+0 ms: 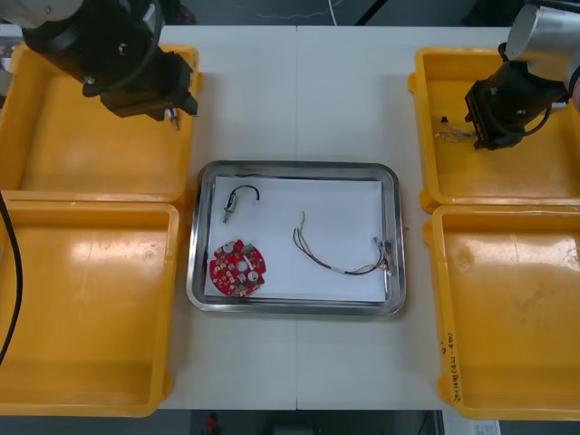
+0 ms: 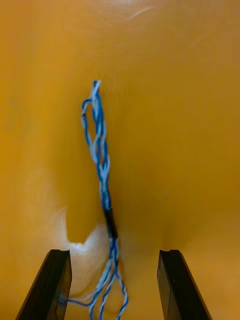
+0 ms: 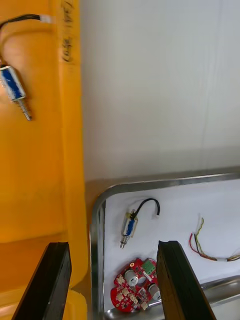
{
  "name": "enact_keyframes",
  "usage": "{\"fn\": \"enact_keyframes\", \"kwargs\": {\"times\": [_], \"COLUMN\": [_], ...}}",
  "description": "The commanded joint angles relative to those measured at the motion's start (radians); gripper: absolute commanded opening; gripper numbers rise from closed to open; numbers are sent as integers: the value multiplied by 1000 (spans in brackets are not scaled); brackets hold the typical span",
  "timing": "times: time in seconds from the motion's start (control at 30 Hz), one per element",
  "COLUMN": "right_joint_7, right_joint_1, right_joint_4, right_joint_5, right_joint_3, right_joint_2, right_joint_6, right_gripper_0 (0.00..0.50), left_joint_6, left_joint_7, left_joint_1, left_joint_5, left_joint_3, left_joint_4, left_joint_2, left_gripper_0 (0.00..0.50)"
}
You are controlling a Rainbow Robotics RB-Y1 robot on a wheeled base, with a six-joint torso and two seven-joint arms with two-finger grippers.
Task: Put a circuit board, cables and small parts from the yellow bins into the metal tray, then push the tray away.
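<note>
Right gripper (image 1: 480,127) at 2 o'clock from the metal tray (image 1: 201,237), low over the far right bin (image 1: 507,186), fingers apart, nothing held. Twisted blue and white cable (image 2: 102,165) lies on that bin's floor, its near end running between the two fingers, not pinched. Left gripper (image 1: 174,100) at 10 o'clock from the tray, over the inner edge of the far left bin (image 1: 91,154), fingers also spread, empty; small metal part (image 3: 14,85) with a black lead lies in that bin. Inside the tray, on white: circuit board (image 1: 237,267) at 7 o'clock, second small metal part (image 1: 234,201) at 10 o'clock, red and yellow cable (image 1: 337,256) at 4 o'clock, all apart from each other
</note>
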Motion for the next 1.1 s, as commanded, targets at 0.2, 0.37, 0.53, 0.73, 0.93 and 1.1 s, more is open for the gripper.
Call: {"fn": "enact_keyframes", "kwargs": {"times": [0.2, 0.37, 0.53, 0.73, 0.93, 1.1], "right_joint_7": [-75, -78, -80, -88, -91, -83], "right_joint_1": [39, 67, 83, 91, 96, 94], "right_joint_4": [-14, -14, -14, -14, -14, -15], "right_joint_5": [-6, -8, -12, -22, -49, -49], "right_joint_3": [18, 18, 17, 15, 15, 30], "right_joint_2": [22, 25, 29, 29, 29, 29], "right_joint_6": [-35, -38, -38, -38, -41, -39], "right_gripper_0": [500, 500, 500, 211, 0, 0], "left_joint_6": [-44, -98, -179, -259, -333, -396], "left_joint_7": [-104, -116, -128, -146, -154, -159], "left_joint_1": [-44, -44, -44, -44, -44, -44], "left_joint_5": [-78, -111, -132, -157, -180, -186], "left_joint_3": [133, 143, 156, 156, 153, 105], "left_joint_4": [102, 155, 210, 267, 319, 354], "left_joint_2": [12, 21, 26, 33, 33, 33], "left_gripper_0": [500, 500, 500, 500, 500, 500]}}
